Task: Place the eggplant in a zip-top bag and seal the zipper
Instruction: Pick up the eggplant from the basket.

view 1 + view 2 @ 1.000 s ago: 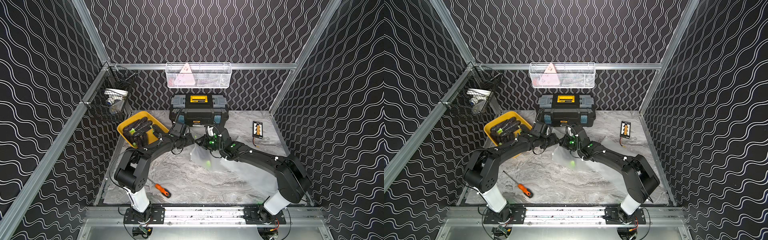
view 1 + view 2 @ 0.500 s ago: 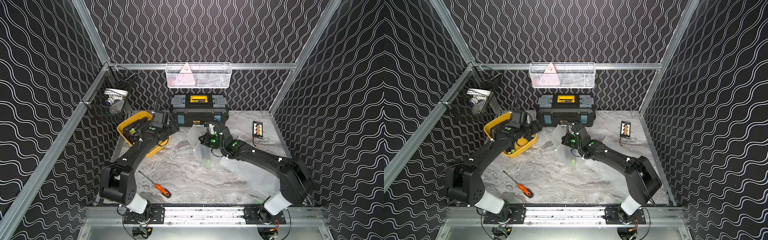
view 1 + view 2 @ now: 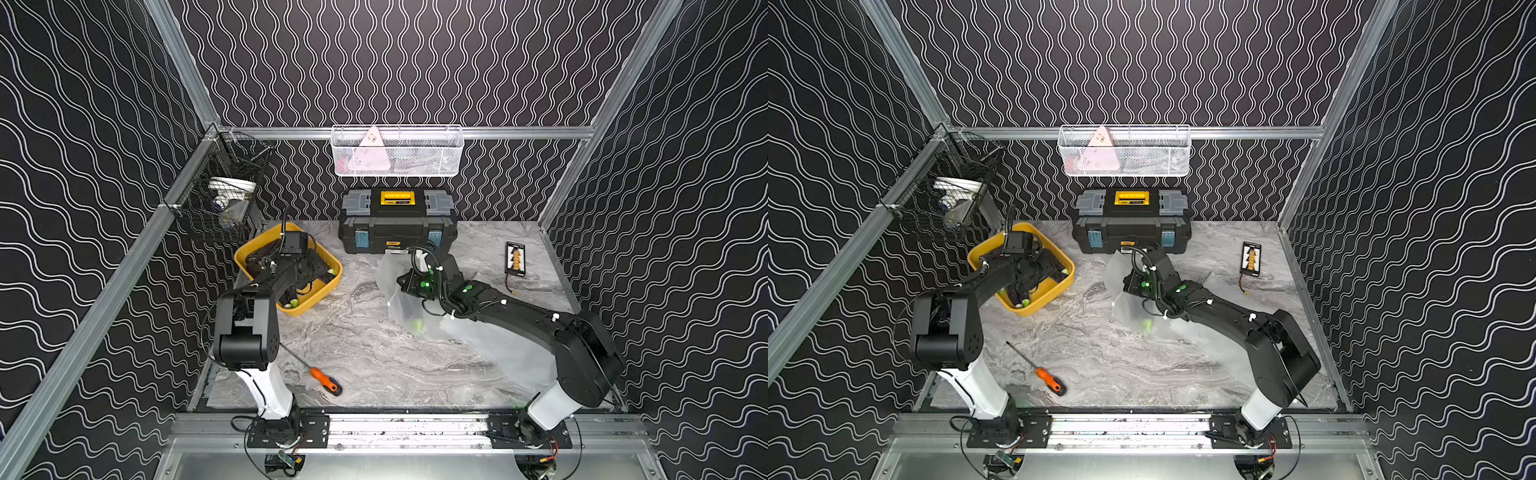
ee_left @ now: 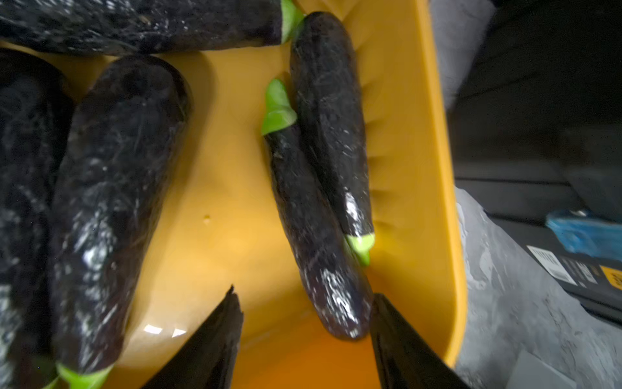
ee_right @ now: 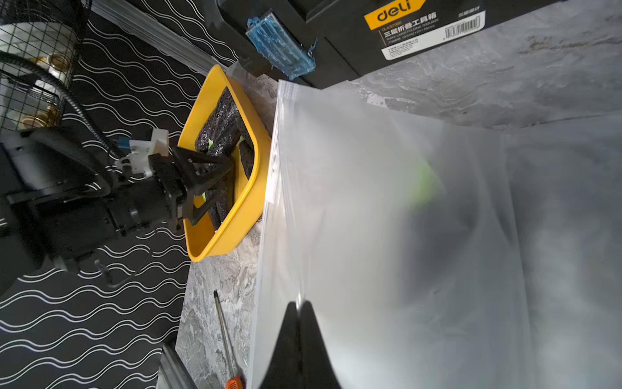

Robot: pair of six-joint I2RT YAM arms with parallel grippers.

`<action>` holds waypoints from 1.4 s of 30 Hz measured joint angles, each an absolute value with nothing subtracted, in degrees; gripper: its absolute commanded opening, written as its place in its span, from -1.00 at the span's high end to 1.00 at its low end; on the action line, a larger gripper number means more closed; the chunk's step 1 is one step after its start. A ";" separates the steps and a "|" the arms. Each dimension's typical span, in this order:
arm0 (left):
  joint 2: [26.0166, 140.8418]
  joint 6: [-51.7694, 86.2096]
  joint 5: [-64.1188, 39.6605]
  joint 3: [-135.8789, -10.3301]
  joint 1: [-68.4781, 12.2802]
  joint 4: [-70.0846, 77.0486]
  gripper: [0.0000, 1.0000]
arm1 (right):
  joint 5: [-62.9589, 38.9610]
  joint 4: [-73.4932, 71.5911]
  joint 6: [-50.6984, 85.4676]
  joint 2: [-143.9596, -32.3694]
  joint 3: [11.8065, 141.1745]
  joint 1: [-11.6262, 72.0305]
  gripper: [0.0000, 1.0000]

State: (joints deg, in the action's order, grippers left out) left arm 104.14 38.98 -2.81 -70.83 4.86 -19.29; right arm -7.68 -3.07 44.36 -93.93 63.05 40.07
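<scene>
Shows left arm [image 3: 984, 282] bent over yellow tray [image 3: 1050, 300], its end down among dark eggplants [image 3: 1014, 297] inside. Shows right gripper [image 3: 1127, 287] at lifted edge of clear zip-top bag [image 3: 1129, 309], in front of black toolbox [image 3: 1131, 230]. Notes orange-handled screwdriver [image 3: 1047, 379] lying apart on marble table [image 3: 1121, 365].

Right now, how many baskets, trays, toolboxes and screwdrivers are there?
Baskets: 2 (black basket, white basket)
Tray: 1
Toolbox: 1
Screwdriver: 1
Total: 5
</scene>
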 measured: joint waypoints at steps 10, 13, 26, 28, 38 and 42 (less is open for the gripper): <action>111.02 39.16 -4.69 -72.05 5.43 -15.20 -0.32 | -8.29 -3.07 44.38 -94.98 62.89 40.07 1.00; 112.40 39.13 -5.13 -72.05 5.45 -14.00 -0.31 | -8.75 -3.11 44.49 -95.81 62.89 40.07 1.00; 111.50 39.29 -5.21 -71.85 5.80 -11.77 0.09 | -9.52 -2.96 44.51 -96.44 63.16 40.07 1.00; 109.75 39.13 -4.60 -72.34 5.80 -12.69 0.10 | -9.52 -2.92 44.51 -96.44 63.16 40.07 1.00; 99.31 38.89 -4.12 -72.27 5.21 -15.05 0.13 | -9.26 -2.85 44.31 -96.40 63.94 40.07 1.00; 92.62 39.44 -4.43 -69.76 1.10 -14.98 0.12 | -8.91 -2.07 44.31 -96.60 65.28 40.07 1.00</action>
State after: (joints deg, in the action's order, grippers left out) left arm 92.62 39.44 -4.43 -69.76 1.10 -14.98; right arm -8.91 -2.07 44.31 -96.60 65.28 40.07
